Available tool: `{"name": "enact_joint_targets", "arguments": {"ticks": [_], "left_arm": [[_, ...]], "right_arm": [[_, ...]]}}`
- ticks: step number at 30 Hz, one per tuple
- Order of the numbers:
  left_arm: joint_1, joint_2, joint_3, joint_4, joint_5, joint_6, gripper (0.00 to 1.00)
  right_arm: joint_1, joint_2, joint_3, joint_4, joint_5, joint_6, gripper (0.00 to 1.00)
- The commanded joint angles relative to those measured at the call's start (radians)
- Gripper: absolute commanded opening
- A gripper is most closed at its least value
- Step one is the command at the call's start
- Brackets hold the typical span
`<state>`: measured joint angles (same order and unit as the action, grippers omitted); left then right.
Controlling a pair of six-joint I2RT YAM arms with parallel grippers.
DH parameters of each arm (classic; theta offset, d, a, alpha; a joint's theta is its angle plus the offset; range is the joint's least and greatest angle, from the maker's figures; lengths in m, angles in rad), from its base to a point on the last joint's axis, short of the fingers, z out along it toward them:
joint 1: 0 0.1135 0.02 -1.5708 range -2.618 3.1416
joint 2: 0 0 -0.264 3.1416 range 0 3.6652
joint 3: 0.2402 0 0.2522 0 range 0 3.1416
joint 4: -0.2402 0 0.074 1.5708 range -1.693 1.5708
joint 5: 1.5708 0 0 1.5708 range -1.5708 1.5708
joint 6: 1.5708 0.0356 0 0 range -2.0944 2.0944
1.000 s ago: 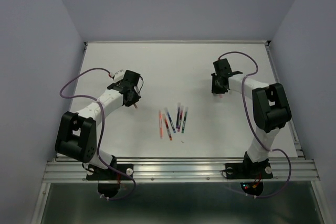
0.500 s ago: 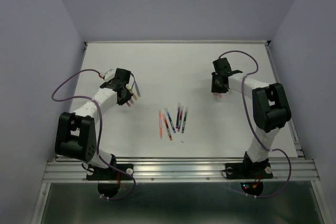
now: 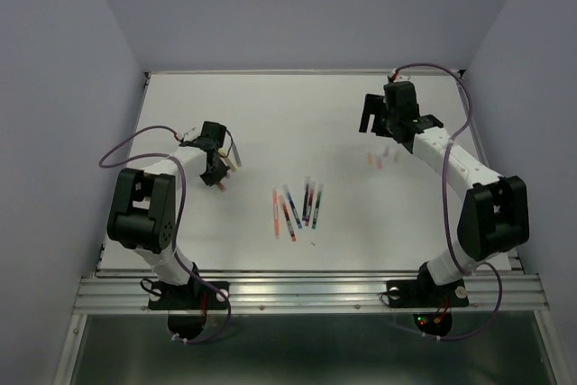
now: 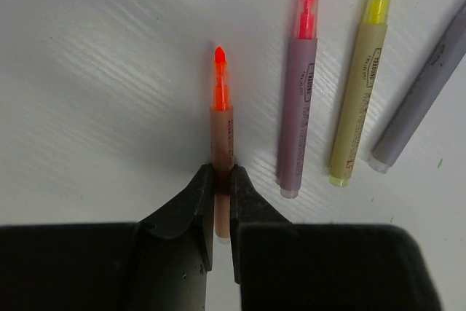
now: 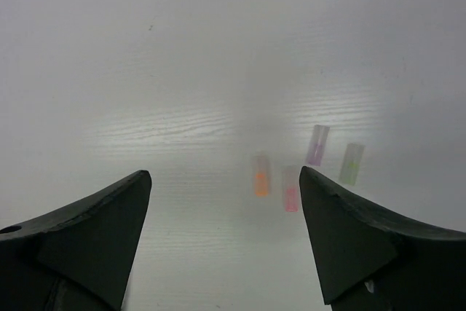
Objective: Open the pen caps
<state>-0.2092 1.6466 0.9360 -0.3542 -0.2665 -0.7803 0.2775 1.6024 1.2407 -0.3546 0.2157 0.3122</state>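
Observation:
My left gripper [image 4: 222, 180] is shut on the body of an uncapped orange pen [image 4: 221, 132], held low against the table; in the top view this gripper [image 3: 219, 171] is at the left. Three more uncapped pens lie to its right: purple [image 4: 298, 118], yellow [image 4: 360, 103] and grey [image 4: 424, 100]. My right gripper [image 5: 223, 174] hangs open and empty above the table, at the far right [image 3: 374, 126] in the top view. Below it lie several loose pen caps: orange [image 5: 261, 177], pink [image 5: 290, 192], purple [image 5: 317, 145] and greenish [image 5: 352, 164]. They show as faint specks [image 3: 372, 160] from above.
Several capped pens [image 3: 298, 206] lie side by side in the middle of the white table [image 3: 297, 114]. Purple-grey walls close in the left, back and right sides. An aluminium rail [image 3: 306, 290] runs along the near edge.
My right gripper has opened and lifted back from the table, and its arm has stretched out. The left gripper has swung left and down with the orange pen, beside the uncapped pens.

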Motion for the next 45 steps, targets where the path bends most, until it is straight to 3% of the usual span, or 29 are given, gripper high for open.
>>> {"name": "enact_joint_targets", "arguments": {"ticks": [1,2,3,5,10,11,14,19,21,23,25,28,37,45], "left_arm": [[0.005,-0.001,0.021,0.014,0.003,-0.005,0.02],[0.005,-0.002,0.020,0.015,0.003,-0.007,0.06],[0.005,-0.013,0.015,0.014,0.004,-0.005,0.20],[0.005,-0.036,0.009,0.006,0.001,-0.005,0.31],[0.005,-0.116,-0.028,-0.025,0.032,0.006,0.46],[0.005,-0.155,-0.035,-0.029,0.039,0.015,0.55],[0.004,-0.238,-0.058,-0.057,0.056,0.025,0.68],[-0.024,-0.355,-0.072,-0.078,0.127,0.101,0.78],[-0.088,-0.415,-0.092,-0.039,0.211,0.183,0.97],[-0.193,-0.438,-0.094,-0.006,0.272,0.229,0.99],[-0.229,-0.427,-0.089,-0.006,0.309,0.249,0.99],[-0.350,-0.369,-0.088,-0.043,0.303,0.260,0.99],[-0.489,-0.186,-0.049,-0.075,0.219,0.227,0.99],[-0.518,-0.074,-0.003,-0.144,0.133,0.210,0.98]], "right_arm": [[0.009,-0.076,-0.037,0.081,-0.068,0.001,0.89],[0.009,-0.084,-0.046,0.091,-0.082,0.001,0.91],[0.009,-0.097,-0.049,0.094,-0.087,0.001,0.95],[0.009,-0.108,-0.055,0.106,-0.098,-0.002,1.00],[0.009,-0.122,-0.060,0.109,-0.082,0.004,1.00],[0.009,-0.125,-0.060,0.111,-0.078,0.005,1.00],[0.009,-0.130,-0.063,0.112,-0.084,0.005,1.00],[0.009,-0.130,-0.067,0.118,-0.093,0.004,1.00],[0.009,-0.131,-0.075,0.124,-0.108,-0.002,1.00],[0.009,-0.131,-0.081,0.132,-0.122,-0.005,1.00],[0.009,-0.130,-0.083,0.134,-0.124,-0.005,1.00],[0.009,-0.130,-0.087,0.132,-0.124,-0.010,1.00],[0.009,-0.125,-0.092,0.134,-0.104,-0.018,1.00],[0.009,-0.121,-0.095,0.132,-0.072,-0.019,1.00]]}}
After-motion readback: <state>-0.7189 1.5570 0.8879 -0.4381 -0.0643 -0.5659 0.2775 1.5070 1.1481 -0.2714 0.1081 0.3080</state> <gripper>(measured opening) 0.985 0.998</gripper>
